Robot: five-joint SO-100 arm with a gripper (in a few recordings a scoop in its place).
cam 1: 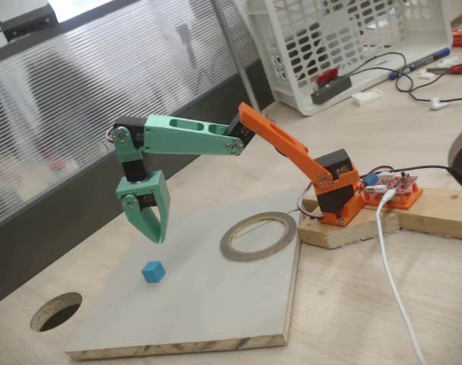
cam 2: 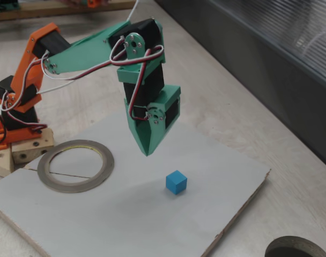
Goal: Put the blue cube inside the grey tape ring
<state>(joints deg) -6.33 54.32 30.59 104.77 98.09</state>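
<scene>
Nothing is done yet: the blue cube (cam 1: 153, 271) sits loose on the grey board (cam 1: 216, 304), well apart from the grey tape ring (cam 1: 259, 236), whose centre is empty. My end effector (cam 2: 147, 151) hangs above the board near the cube, clenched and holding nothing. I must grasp, carry and drop it. The ring's far edge runs close to my wooden base

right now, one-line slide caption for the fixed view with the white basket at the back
Green jaws of the gripper hang shut above the blue cube on the pale board, grey tape ring empty beside it.
</scene>
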